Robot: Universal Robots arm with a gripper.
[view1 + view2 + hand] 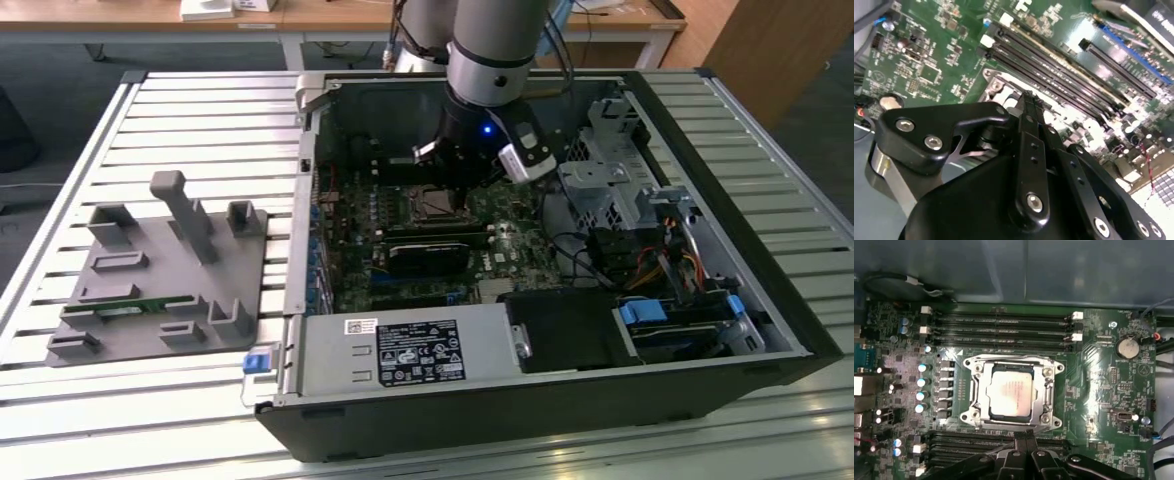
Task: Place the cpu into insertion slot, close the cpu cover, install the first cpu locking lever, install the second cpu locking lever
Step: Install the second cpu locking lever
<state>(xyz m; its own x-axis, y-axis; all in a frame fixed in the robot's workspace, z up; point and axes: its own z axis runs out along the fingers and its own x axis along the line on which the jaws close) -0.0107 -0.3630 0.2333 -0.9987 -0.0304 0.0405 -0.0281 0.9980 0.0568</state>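
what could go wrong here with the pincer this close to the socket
Judging from the first wrist view, the cpu sits in the insertion slot with the cpu cover framing it. The pincer hangs at the socket's edge, so a skewed descent might scrape the cover. The memory slots lie alongside, so a sideways slip could hit them.
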